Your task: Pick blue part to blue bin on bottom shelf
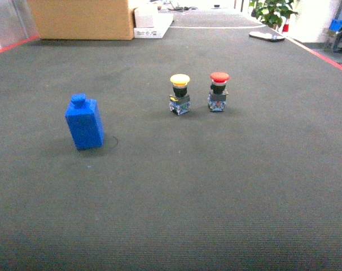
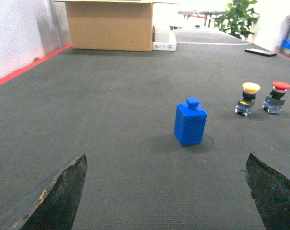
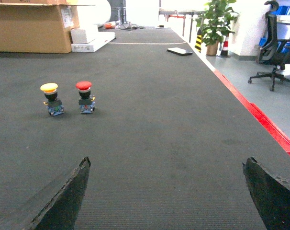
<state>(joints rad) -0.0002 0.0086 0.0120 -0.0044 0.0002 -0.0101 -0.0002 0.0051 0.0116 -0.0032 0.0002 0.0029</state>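
Blue part [image 1: 84, 122] stands upright on dark mat [image 1: 216, 180].

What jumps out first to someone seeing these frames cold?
The bright blue part stands upright and alone on the dark mat, left of centre in the head view. To its right, farther back, a yellow-capped button and a red-capped button stand side by side, apart from each other. Behind them a cardboard box sits at the mat's far end; the left tool is open toward the blue part.
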